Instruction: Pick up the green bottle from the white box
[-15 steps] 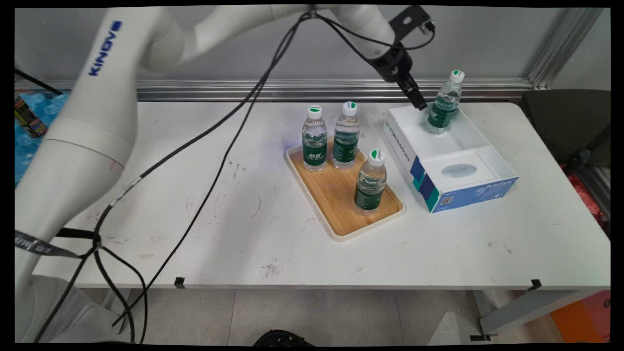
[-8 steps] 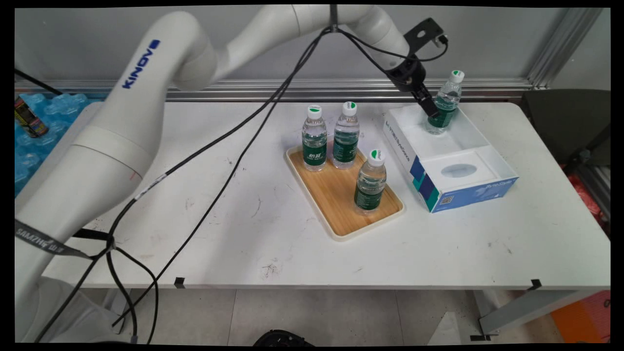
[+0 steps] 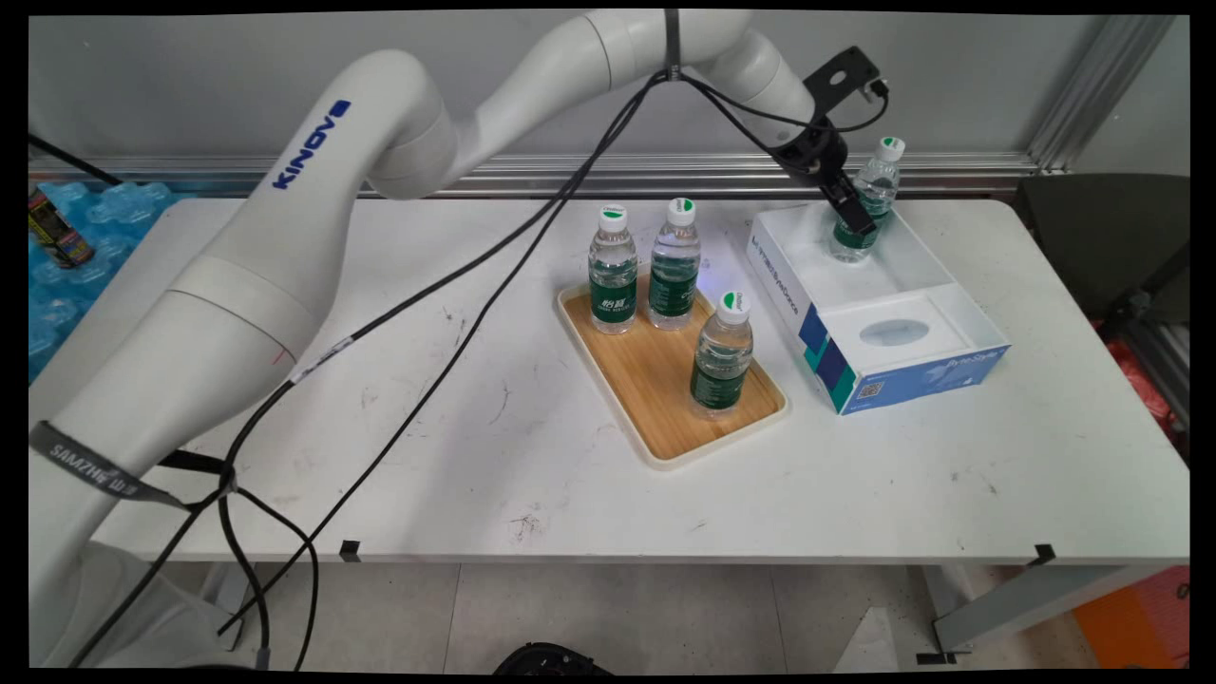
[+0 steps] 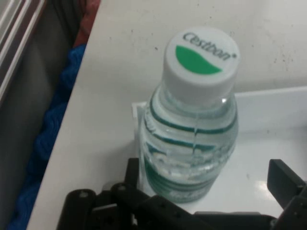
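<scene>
Spanning most of the main view, the table [image 3: 532, 456] carries everything else, so places below are given from the tray. That tray [image 3: 665, 380], wooden with a pale rim, lies near the table's middle. Just beside its right edge sits an open white box [image 3: 888, 313] with blue printing on its sides, set at an angle; it has a deep far compartment and a nearer insert with an oval hollow.

Three water bottles with green labels and white caps stand upright on the tray: one at its far left corner [image 3: 613, 271], a second [image 3: 675, 264] just beside it, and a third [image 3: 722, 353] toward the near right edge.

A fourth bottle [image 3: 870, 195] [image 4: 192, 124] stands in the box's far compartment, well apart from the tray, up and to its right. The gripper [image 3: 855, 217] [image 4: 211, 211] is down at this bottle's labelled middle. From the hand view its fingers [image 4: 285, 179] are spread, one on each side of the bottle's body, with a visible gap on the one side; contact on the other cannot be told.
</scene>
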`<control>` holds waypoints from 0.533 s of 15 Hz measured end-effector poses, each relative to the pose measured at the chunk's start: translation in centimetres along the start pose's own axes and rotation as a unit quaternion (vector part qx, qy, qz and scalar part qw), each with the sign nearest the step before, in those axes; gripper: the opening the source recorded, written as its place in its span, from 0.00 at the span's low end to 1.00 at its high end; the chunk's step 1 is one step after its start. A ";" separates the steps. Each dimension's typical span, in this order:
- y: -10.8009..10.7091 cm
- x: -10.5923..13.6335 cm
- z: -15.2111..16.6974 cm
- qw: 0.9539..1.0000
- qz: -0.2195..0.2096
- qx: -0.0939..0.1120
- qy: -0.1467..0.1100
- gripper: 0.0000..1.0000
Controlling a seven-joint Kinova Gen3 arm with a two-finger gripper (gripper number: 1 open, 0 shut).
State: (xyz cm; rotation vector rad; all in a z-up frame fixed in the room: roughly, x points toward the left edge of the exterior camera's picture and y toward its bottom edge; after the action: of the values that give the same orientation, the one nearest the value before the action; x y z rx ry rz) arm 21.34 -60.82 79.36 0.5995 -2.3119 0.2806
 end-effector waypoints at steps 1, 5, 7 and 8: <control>0.0 0.0 0.2 1.000 0.000 0.000 0.002 1.00; -0.2 0.0 0.7 1.000 -0.002 0.002 0.009 1.00; -0.3 -0.1 1.0 1.000 -0.003 0.003 0.012 1.00; -0.3 -0.1 1.0 1.000 -0.003 0.003 0.014 0.00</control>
State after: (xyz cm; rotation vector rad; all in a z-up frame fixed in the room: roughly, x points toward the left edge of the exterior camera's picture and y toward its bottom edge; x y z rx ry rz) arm 20.93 -61.42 78.58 0.6024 -2.2836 0.2913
